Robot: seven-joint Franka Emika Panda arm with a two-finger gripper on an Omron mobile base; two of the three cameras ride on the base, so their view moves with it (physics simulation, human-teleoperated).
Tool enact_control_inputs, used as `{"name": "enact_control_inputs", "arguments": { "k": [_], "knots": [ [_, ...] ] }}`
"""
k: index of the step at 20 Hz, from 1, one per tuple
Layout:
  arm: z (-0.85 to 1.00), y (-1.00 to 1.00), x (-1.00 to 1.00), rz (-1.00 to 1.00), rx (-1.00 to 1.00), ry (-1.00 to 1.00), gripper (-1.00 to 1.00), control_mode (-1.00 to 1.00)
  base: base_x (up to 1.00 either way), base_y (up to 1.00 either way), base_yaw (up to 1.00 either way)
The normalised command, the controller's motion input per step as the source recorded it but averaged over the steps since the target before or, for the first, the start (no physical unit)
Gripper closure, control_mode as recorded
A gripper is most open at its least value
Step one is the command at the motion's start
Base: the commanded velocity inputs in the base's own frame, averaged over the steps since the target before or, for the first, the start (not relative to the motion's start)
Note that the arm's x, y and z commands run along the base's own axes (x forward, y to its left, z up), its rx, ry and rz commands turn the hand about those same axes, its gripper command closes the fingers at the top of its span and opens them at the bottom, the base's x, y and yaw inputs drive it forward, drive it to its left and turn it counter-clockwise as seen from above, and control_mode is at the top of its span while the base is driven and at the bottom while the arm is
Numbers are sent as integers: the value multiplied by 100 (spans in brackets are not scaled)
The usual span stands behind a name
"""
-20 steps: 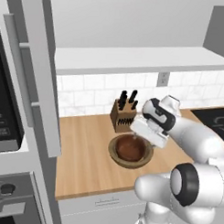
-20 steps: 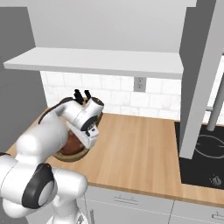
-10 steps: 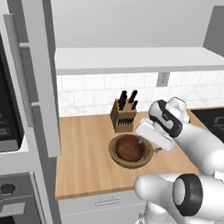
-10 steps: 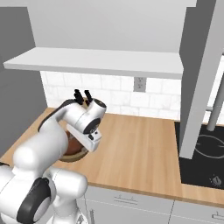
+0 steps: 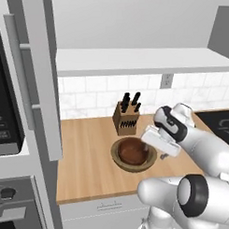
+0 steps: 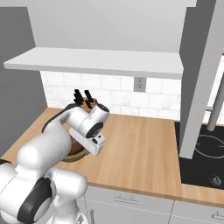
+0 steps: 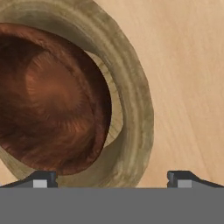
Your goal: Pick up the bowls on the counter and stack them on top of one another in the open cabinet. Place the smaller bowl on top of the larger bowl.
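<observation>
Two bowls: the small bowl (image 7: 52,96) sat nested inside the large bowl (image 7: 135,87), both on the counter (image 5: 87,157) beside the knife block (image 5: 125,117), not yet in the cabinet (image 5: 137,61).
Gripper: the gripper (image 7: 109,177) hovered just above the large bowl's right rim, fingers spread wide with nothing between them; in the hand view one fingertip (image 7: 41,178) showed over the bowls and the other over bare counter.
Step in hand: judged to be the approach for a rim grasp on the nested pair, or on the large bowl alone.
How to do it well: descend so the thick rim passes squarely between the fingers, one inside and one outside; close firmly and lift level, since the small bowl rests loose and could slide or tip out. Clear the knife block on the way up to the shelf.
Large bowl: wide, shallow, tan-olive wood with a thick rounded rim and mottled grain.
Small bowl: round, dark reddish-brown, glossy coppery inside with streaked figuring; it lay off-centre, leaving a crescent of the large bowl's floor bare.
Counter: light plank-grain wood, flat and matte.
Cabinet: flat white shelf (image 6: 96,61) above the tiled wall, with a long grey door (image 5: 40,76) swung open.
</observation>
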Motion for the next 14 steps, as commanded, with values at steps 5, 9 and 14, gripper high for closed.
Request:
{"name": "enact_control_inputs", "arguments": {
  "k": [5,9,14],
  "knots": [
    [-28,0,9,1,0,1,-100,-100,0,0,0],
    [-30,2,17,0,0,0,-100,-100,0,0,0],
    [-27,14,27,0,0,0,-100,-100,0,0,0]
  ]
}}
